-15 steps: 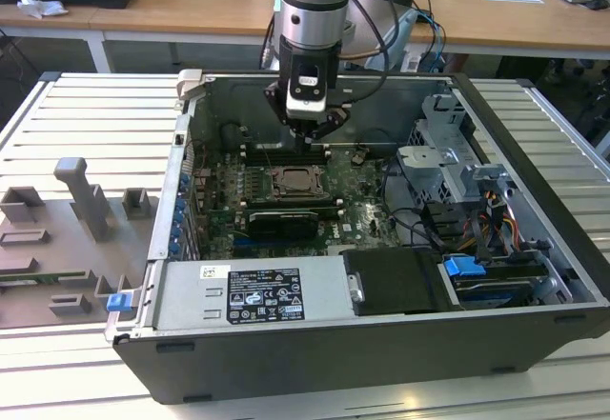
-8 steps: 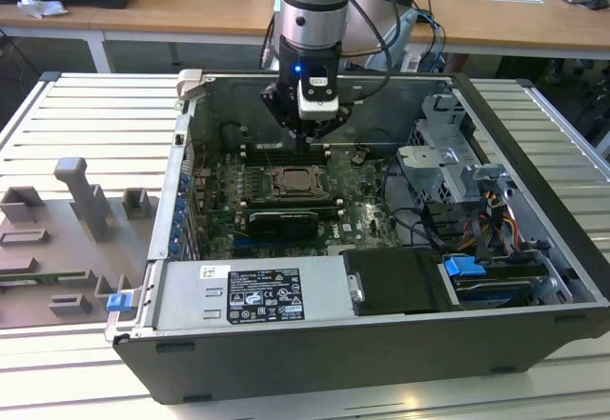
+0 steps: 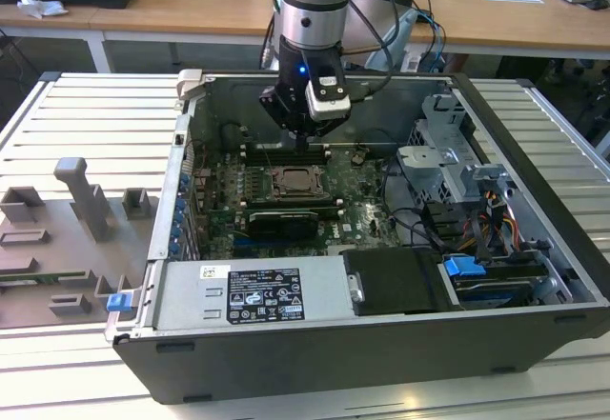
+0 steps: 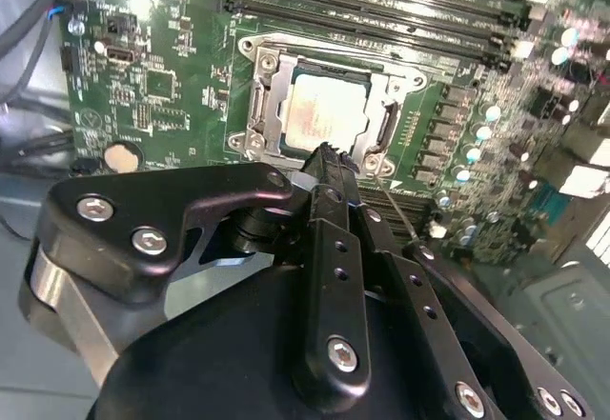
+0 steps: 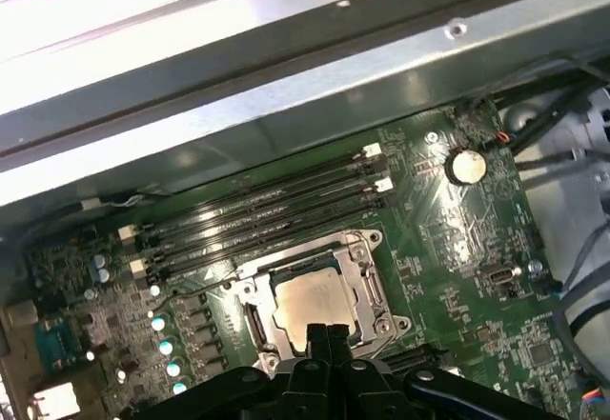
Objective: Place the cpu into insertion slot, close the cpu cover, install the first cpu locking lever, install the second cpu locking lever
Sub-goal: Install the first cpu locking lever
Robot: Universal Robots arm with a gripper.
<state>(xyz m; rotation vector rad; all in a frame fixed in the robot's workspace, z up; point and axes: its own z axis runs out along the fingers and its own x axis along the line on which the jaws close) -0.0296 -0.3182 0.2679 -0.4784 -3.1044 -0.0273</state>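
The cpu [image 4: 322, 115] [image 5: 307, 302] lies flat in the insertion slot [image 3: 298, 180] on the green motherboard, its dull silver top showing. The silvery cpu cover [image 4: 270, 106] [image 5: 369, 287] lies flat around it, with the chip showing through its window. My gripper [image 4: 329, 153] [image 5: 327, 330] [image 3: 303, 138] hangs just above the socket's edge. Its black fingers are pressed together with nothing between them. In both wrist views the fingertips overlap one edge of the socket and hide part of it.
Long black memory slots [image 5: 276, 206] run beside the socket. A black expansion card [image 3: 283, 222] lies in front of it. Drive cages and cables [image 3: 457, 201] fill the exterior view's right. Case walls [image 3: 191, 153] surround the board. Grey fixtures [image 3: 81, 210] sit outside.
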